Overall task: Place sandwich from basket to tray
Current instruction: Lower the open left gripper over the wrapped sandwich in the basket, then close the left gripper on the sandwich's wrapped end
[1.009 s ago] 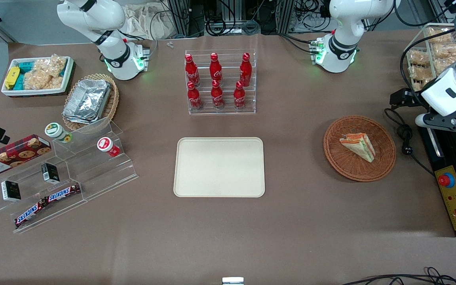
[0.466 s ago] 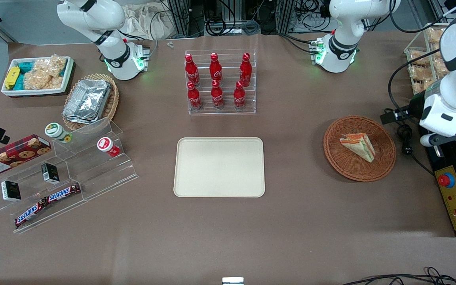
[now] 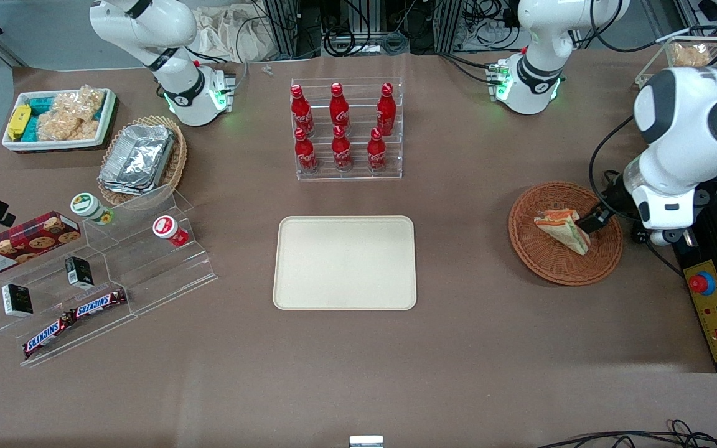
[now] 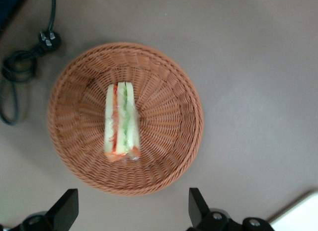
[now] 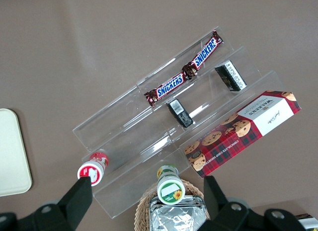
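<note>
one sandwich (image 4: 120, 122) in basket (image 4: 171, 141); gripper (image 4: 133, 213) above, jaws spread wide.

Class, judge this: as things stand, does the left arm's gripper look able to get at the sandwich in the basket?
Probably yes. The gripper hangs open above the basket, and the sandwich lies alone inside it, uncovered, with nothing between the fingers and it.

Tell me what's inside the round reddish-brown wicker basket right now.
One wrapped triangular white-bread sandwich lies in the round reddish-brown wicker basket. The weave beneath it is bare. The left arm's end effector hovers open above the basket's rim.
</note>
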Controlling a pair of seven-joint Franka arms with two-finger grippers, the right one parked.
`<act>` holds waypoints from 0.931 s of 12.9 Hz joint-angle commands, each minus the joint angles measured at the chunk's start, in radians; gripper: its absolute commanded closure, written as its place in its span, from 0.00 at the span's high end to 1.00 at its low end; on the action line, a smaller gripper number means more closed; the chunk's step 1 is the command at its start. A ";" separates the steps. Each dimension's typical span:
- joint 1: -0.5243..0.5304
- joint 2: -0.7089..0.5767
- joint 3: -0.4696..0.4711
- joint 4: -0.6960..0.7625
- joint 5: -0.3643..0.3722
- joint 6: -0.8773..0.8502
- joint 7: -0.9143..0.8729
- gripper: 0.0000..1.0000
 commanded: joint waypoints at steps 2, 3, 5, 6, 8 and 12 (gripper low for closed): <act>0.017 0.054 -0.007 -0.086 0.027 0.109 -0.218 1.00; 0.017 0.084 -0.007 -0.086 0.047 0.115 -0.255 1.00; 0.017 0.132 -0.007 -0.088 0.095 0.137 -0.338 1.00; 0.017 0.140 -0.005 -0.089 0.102 0.137 -0.358 1.00; 0.029 0.147 -0.004 -0.095 0.103 0.139 -0.363 1.00; 0.066 0.144 -0.004 -0.137 0.104 0.174 -0.363 1.00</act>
